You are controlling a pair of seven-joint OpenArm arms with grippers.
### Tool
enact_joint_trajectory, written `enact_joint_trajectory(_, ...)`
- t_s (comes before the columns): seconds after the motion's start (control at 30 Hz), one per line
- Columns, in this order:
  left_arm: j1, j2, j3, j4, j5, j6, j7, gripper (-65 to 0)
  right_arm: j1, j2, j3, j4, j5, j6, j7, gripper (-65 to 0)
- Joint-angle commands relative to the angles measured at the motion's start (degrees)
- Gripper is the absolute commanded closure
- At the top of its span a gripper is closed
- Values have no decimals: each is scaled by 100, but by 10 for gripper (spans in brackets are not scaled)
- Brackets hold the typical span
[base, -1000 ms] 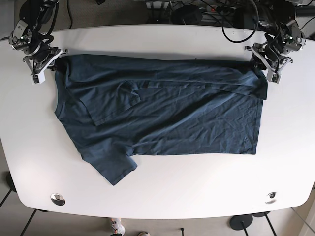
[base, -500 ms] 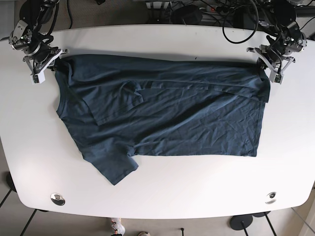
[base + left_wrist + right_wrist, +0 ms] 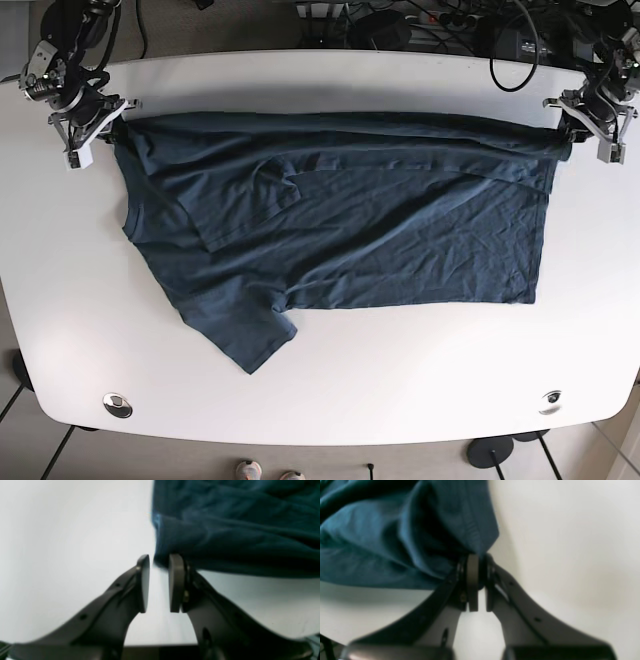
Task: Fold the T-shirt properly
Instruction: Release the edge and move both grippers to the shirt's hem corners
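A dark teal T-shirt (image 3: 340, 220) lies spread sideways on the white table (image 3: 400, 400), its upper edge folded over and one sleeve pointing to the front left. My right gripper (image 3: 105, 125) sits at the shirt's far left corner. In the right wrist view this gripper (image 3: 477, 560) is shut on a bunched fold of the T-shirt (image 3: 395, 537). My left gripper (image 3: 582, 137) is at the far right corner. Its pads (image 3: 176, 582) stand a little apart, with white table showing between them. The edge of the cloth (image 3: 237, 530) just reaches the tips of the left gripper (image 3: 158, 560).
Cables and dark equipment (image 3: 400, 25) lie beyond the table's far edge. Two round metal fittings (image 3: 117, 404) (image 3: 551, 401) sit near the front corners. Bare table runs along the front and down both sides of the shirt.
My left gripper has moved right toward the table's edge, pulling the shirt with it, so most of the shirt has shifted right and lies wider. The right gripper has stayed put.
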Motion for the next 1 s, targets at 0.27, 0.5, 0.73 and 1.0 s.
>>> enact_joint_trajectory(0.27,100,-527,-518,102,-366,34,61,-183,-36,94,121,140,120,1,113,-27)
enact_joint_trajectory(0.5,-155,-237,202,295,-340,34,70,-431,-142,-64,798,685,120,1,113,-347)
enact_joint_trajectory(0.73,-489,123,1020,471,-340,34,44,-421,-98,-301,851,1116,129,1,95,-626)
enact_joint_trajectory(1.0,-524,660,1082,444,293,34,8,-375,-45,-556,-11,650,85,1,227,-436)
